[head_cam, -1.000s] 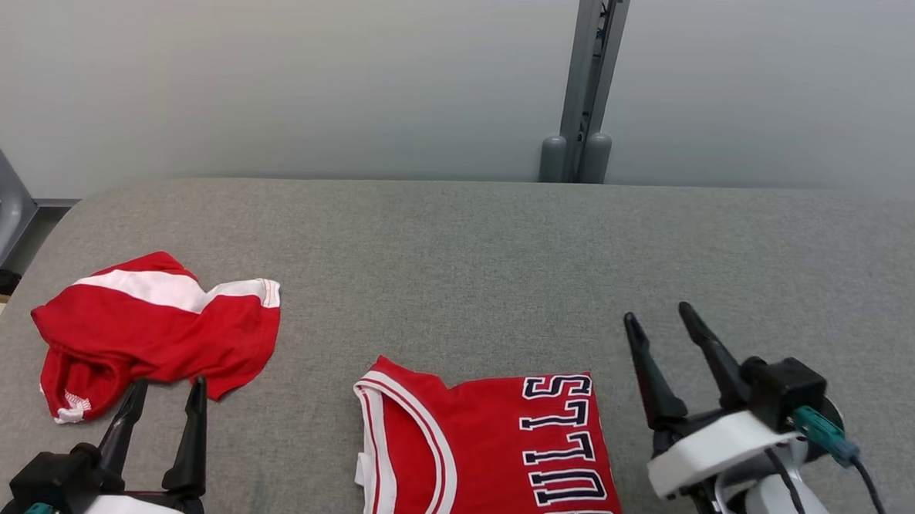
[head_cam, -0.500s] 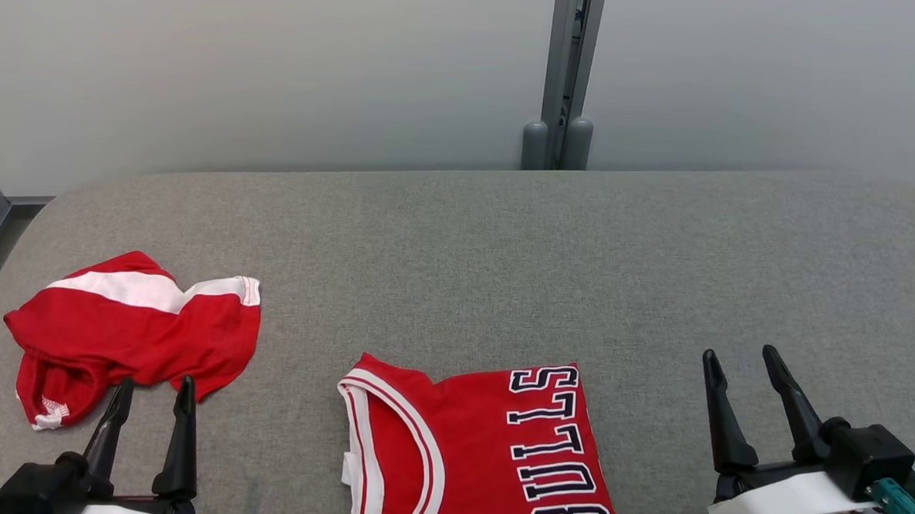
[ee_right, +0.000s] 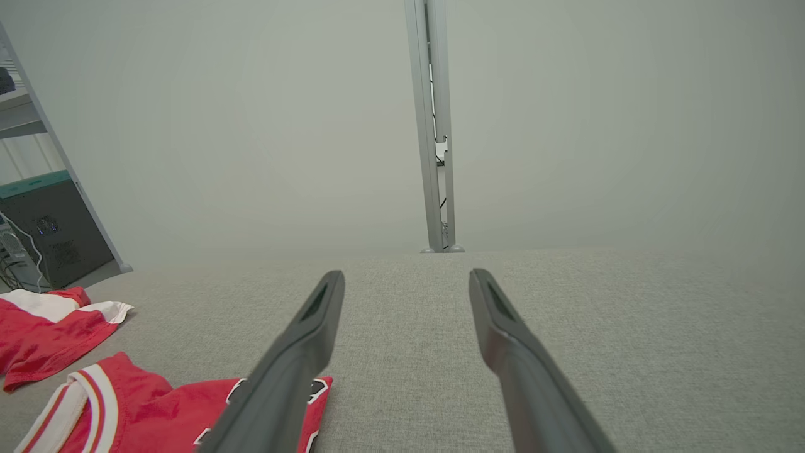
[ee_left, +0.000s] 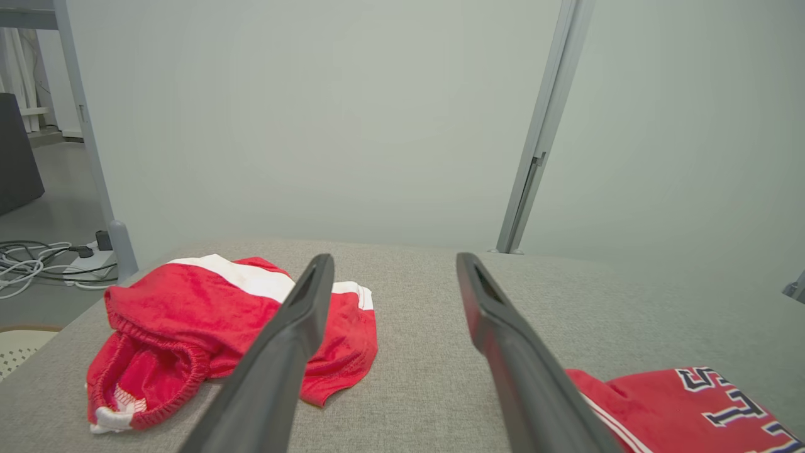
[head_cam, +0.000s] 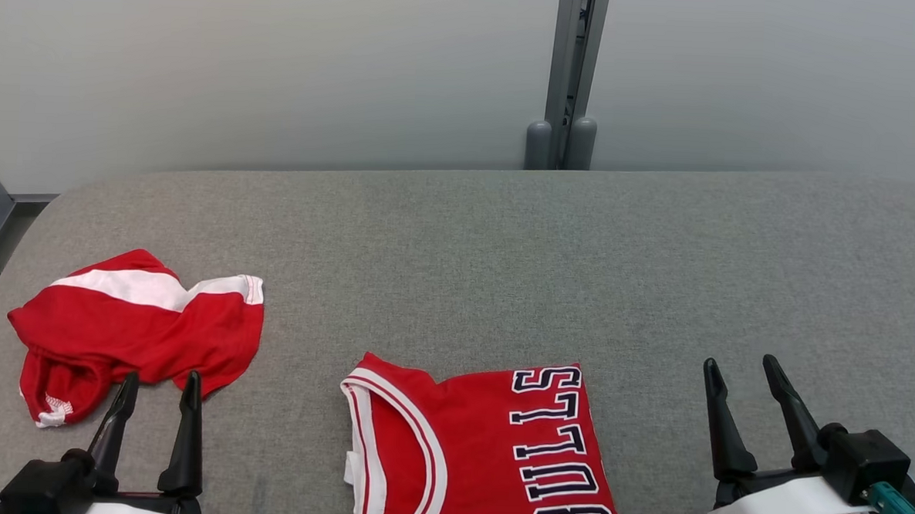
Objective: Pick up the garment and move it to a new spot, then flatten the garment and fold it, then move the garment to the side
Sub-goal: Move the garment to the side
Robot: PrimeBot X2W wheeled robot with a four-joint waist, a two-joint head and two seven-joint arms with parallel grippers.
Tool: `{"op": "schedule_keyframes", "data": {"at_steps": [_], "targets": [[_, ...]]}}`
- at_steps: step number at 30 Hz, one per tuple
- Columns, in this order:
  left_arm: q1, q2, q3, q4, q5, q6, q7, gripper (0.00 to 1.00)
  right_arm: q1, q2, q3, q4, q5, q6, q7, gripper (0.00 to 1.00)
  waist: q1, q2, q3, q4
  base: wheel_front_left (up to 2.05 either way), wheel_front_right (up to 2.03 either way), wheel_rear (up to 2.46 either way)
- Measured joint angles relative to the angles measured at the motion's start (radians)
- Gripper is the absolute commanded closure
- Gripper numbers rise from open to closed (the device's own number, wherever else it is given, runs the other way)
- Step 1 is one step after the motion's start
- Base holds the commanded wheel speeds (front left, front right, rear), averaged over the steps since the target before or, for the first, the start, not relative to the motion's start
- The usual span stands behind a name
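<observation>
Reckoning fold is done: jersey [head_cam: 480, 451] lies folded near-centre on the grey table [head_cam: 504, 251], crumpled shorts [head_cam: 138, 328] well left, left gripper [head_cam: 162, 379] and right gripper [head_cam: 739, 363] both spread and empty; move-aside step looks pending.

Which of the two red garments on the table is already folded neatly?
The jersey with the BULLS lettering, lying flat in a neat rectangle. The red shorts with the white band lie crumpled to its left.

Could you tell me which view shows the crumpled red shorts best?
The head view: the crumpled red shorts lie nearly whole on the grey surface, from above. In the left wrist view a finger crosses them; the right wrist view catches one end at its left edge.
</observation>
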State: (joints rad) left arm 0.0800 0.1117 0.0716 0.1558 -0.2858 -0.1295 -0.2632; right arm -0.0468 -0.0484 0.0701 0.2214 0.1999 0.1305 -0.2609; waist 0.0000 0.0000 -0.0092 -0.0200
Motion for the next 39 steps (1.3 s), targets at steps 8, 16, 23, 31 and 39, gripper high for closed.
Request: {"op": "schedule_keyframes", "data": {"at_steps": [8,16,23,31,39], "targets": [[0.005,-0.001,-0.002,-0.004,0.003,0.000,0.000,0.00,-0.002,0.000,0.000,0.025,0.007,0.000,-0.001,0.00,0.0000,0.0000,-0.001,0.003,0.00,0.00,0.00],[0.010,-0.002,-0.007,-0.003,0.003,0.000,0.000,0.00,-0.010,-0.001,0.029,0.091,0.033,0.000,0.049,0.00,0.0000,0.0000,-0.001,0.007,0.00,0.00,0.00],[0.004,-0.002,-0.024,0.008,0.003,0.000,0.000,0.00,-0.083,0.002,0.157,0.211,0.215,0.000,0.264,0.00,0.0000,0.0000,-0.001,0.039,0.00,0.00,0.00],[-0.002,0.002,-0.038,0.014,-0.002,0.000,0.000,0.00,-0.182,0.000,0.188,0.333,0.294,0.000,0.504,0.00,0.0000,0.0000,-0.002,0.089,0.00,0.00,0.00],[-0.005,0.009,-0.048,0.026,-0.006,0.000,0.000,0.00,-0.228,-0.001,0.152,0.448,0.359,0.000,0.667,0.00,0.0001,0.0000,-0.003,0.145,0.00,0.00,0.00]]}}
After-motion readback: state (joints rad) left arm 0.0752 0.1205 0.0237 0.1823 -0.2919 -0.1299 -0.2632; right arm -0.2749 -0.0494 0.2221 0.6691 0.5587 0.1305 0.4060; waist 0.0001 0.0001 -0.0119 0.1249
